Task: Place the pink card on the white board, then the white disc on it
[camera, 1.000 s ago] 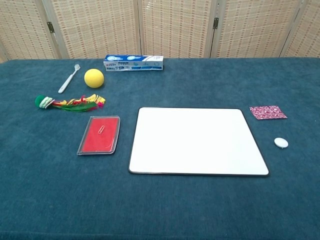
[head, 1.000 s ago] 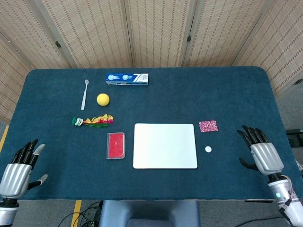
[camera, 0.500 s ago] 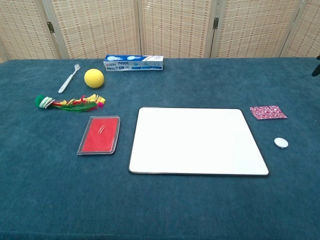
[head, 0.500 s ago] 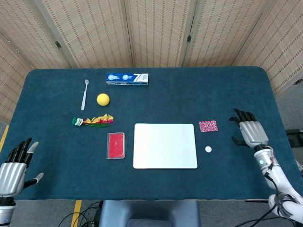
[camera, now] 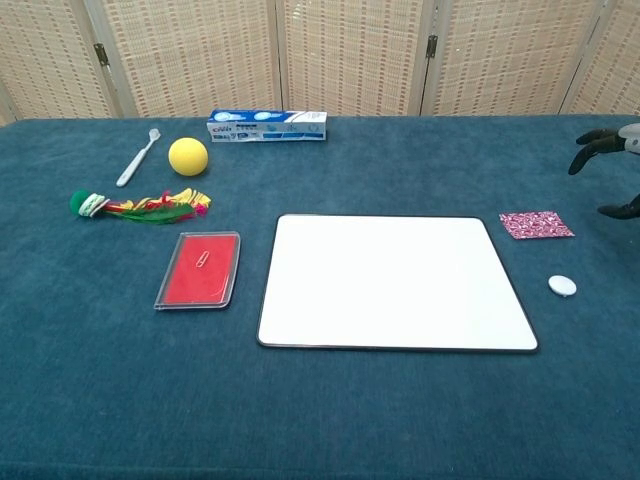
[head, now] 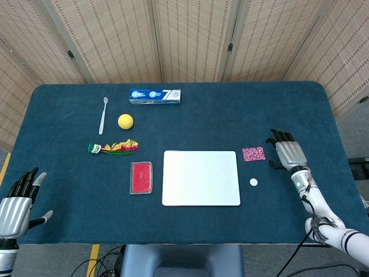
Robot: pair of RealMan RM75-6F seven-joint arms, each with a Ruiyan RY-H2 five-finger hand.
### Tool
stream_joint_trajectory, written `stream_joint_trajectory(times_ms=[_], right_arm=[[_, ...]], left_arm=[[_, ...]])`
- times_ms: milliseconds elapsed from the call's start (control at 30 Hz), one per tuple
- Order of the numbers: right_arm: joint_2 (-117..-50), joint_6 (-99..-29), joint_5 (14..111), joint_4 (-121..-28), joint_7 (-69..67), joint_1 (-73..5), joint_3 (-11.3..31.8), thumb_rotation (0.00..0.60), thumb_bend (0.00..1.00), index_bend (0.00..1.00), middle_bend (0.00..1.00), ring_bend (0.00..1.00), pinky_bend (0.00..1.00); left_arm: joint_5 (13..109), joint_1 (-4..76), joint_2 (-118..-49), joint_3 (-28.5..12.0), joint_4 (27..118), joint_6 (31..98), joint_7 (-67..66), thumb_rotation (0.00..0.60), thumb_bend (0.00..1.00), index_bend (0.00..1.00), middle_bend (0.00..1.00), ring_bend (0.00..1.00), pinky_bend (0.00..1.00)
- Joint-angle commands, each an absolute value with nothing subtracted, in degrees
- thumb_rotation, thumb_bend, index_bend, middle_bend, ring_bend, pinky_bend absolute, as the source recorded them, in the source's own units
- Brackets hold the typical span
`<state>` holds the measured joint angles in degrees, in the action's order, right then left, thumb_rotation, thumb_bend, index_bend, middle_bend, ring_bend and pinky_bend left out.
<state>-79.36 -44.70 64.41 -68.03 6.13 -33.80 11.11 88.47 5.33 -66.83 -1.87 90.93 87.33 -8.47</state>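
Pink card lies flat on the blue cloth just beside the right edge of the white board, with the white disc a little nearer the robot. From the head camera, the right hand hovers close to the card's right side, fingers spread and holding nothing. The left hand waits at the near left corner, fingers also apart and empty.

From the chest camera, only dark fingertips of the right hand show at the frame's edge, above the card. I'd worry that so thin a card could slide over the cloth, or that a careless reach could knock the disc away.
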Motion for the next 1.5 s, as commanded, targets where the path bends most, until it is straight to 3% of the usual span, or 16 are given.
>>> stream_joint_trajectory(times_ms=[33,467,1500], right_arm=[[-79.22,-43.29,63.08,-68.11,9.29,-35.03,10.38,0.600,0.23,0.26,0.00,0.00,0.00],[-82.14,-42.34,57.50,-66.34,16.62,-37.59,9.19,0.600,0.20,0.24,0.00,0.00,0.00],[-91.38,-38.27,55.65,-54.49,15.47,-41.53,9.98,0.600,0.21,0.24,0.00,0.00,0.00]], left_arm=[[88.73,5.49,-66.63,-1.63,90.89,86.93,-8.58,0.600,0.17,0.07,0.00,0.00,0.19],[88.66,5.64,-66.24,-1.64,90.83,86.58,-7.75,0.600,0.17,0.07,0.00,0.00,0.19],[90.44,6.62,-63.86,-0.55,89.97,84.73,-0.24,0.600,0.17,0.09,0.00,0.00,0.19]])
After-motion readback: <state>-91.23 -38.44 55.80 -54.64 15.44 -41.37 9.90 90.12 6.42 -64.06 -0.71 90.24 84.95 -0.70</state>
